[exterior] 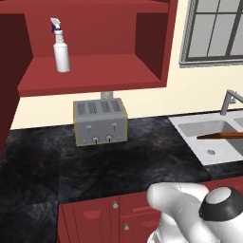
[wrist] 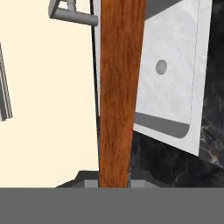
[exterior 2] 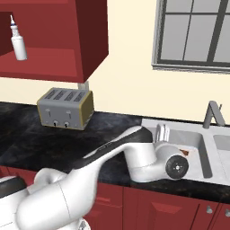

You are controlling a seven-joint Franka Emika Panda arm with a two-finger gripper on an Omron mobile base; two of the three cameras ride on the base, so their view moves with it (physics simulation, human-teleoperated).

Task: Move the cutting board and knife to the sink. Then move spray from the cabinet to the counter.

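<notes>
The claw (wrist: 114, 181) is clamped on the edge of the cutting board (wrist: 118, 87), which it holds above the white sink (exterior: 209, 137) near the grey faucet (exterior 2: 213, 114). The spray (exterior: 60, 46) stands upright on the open shelf of the red cabinet (exterior: 95, 71), above the toaster (exterior: 100, 121) on the black tabletop (exterior: 118, 161).

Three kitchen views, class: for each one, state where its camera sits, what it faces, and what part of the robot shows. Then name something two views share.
Left base view: behind the arm's left, facing toaster, spray in cabinet; arm's joint lower right.
Right base view: behind the arm's right, facing sink; arm reaches over it.
Hand view: on the hand, along the cutting board over the sink.
Shared: both base views show toaster, spray, sink.
</notes>
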